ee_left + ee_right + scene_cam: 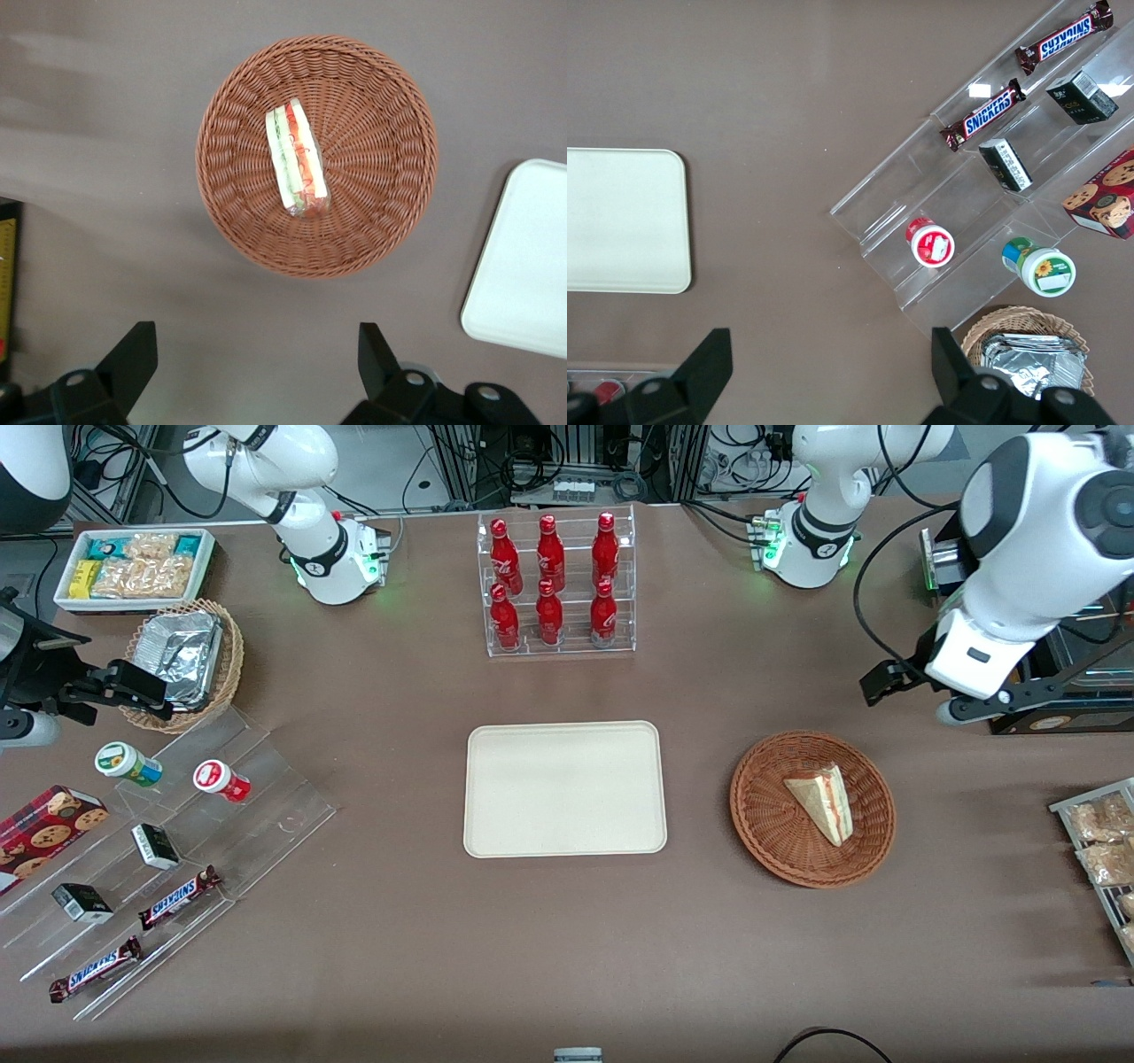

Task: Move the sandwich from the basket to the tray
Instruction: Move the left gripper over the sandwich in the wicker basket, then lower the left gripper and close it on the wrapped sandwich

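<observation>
Front view shows one sandwich point(824, 801) lying in one shallow reddish-brown basket point(764, 815), and one cream tray point(564, 789) just beside that basket, toward the parked arm's end of the table. Six red bottles point(550, 580) stand in a clear rack point(558, 581), farther from the front camera than the tray. On a clear stepped stand point(168, 850) lie two Snickers bars point(177, 897), two small dark boxes point(155, 845) and two round tubs point(128, 764); one cookie box point(40, 833) sits beside them. One tan basket of foil containers point(186, 660) and one white snack bin point(133, 567) lie farther from the camera than the stand.

The gripper point(886, 679) hangs above bare table, farther from the camera than the reddish-brown basket and apart from it, its arm bent over from the working arm's end. From the left wrist, the fingers point(133, 359) stand spread wide, holding nothing, with the sandwich point(296, 159) resting on edge in the basket point(372, 133) and a corner of the tray point(523, 266) nearby.
</observation>
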Tool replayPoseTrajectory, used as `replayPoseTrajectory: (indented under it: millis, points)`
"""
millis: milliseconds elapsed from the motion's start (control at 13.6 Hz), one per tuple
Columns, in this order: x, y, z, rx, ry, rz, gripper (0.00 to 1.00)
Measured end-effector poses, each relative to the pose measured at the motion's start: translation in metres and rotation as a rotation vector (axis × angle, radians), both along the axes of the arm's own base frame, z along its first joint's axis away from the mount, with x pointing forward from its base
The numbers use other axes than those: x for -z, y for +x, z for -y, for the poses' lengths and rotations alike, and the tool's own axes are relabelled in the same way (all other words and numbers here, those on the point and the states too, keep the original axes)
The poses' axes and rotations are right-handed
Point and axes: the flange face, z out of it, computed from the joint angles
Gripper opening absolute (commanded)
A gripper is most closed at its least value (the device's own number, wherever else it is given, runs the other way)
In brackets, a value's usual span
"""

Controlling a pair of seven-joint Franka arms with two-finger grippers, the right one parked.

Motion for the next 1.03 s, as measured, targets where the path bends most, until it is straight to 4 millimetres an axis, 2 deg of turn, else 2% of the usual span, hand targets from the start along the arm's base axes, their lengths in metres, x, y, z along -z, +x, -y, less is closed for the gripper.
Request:
replayPoseTrajectory:
  millis: [367,588,1028]
  points:
    - [0.063,-0.01,0.005,-0.081,0.01,0.052,1.0]
    - [0.086,-0.01,0.005,-0.123,-0.002,0.088,1.0]
    - [0.144,-0.003,0.001,-0.147,-0.032,0.129,1.0]
